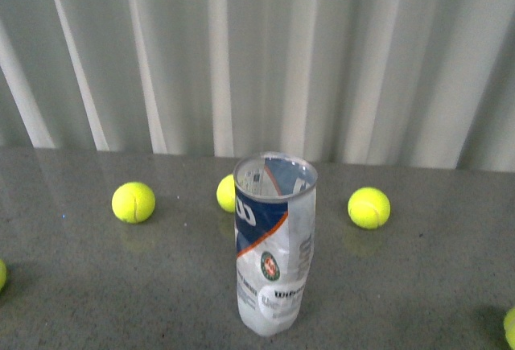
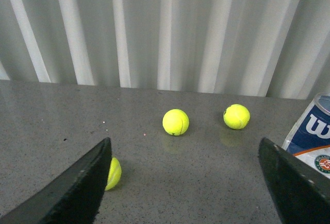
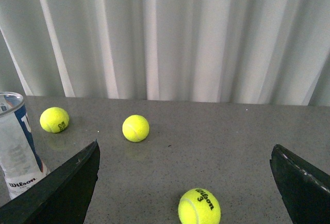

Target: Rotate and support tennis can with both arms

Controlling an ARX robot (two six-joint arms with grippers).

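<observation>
A pale pleated curtain [image 1: 265, 52] hangs behind a grey speckled table [image 1: 418, 286]. The tennis can [image 1: 273, 245] stands upright on the table, open silver rim up, its navy, orange and white Wilson label facing the front camera; neither arm appears in the front view.

The left gripper [image 2: 185, 183] is spread wide, its 2 black fingers [image 2: 82, 190] apart at opposite sides of the left wrist view, with bare table between them. It holds nothing and touches nothing. The can shows just beyond the outer edge of 1 finger, outside the gap, partly cut off by the frame. 1 tennis ball [image 2: 112, 173] lies right beside the other finger, half hidden behind it. 2 more balls [image 2: 176, 122] [image 2: 236, 116] lie farther ahead of the gripper, toward the curtain, well apart from the fingers.

The right gripper [image 3: 185, 183] is likewise wide open and empty, its fingers [image 3: 67, 193] far apart. The can stands just outside 1 finger, partly hidden behind it. A ball printed "Wilson 3" [image 3: 199, 207] lies between the 2 fingers, touching neither. 2 balls [image 3: 135, 128] [image 3: 54, 119] lie farther ahead, 1 near the can.
</observation>
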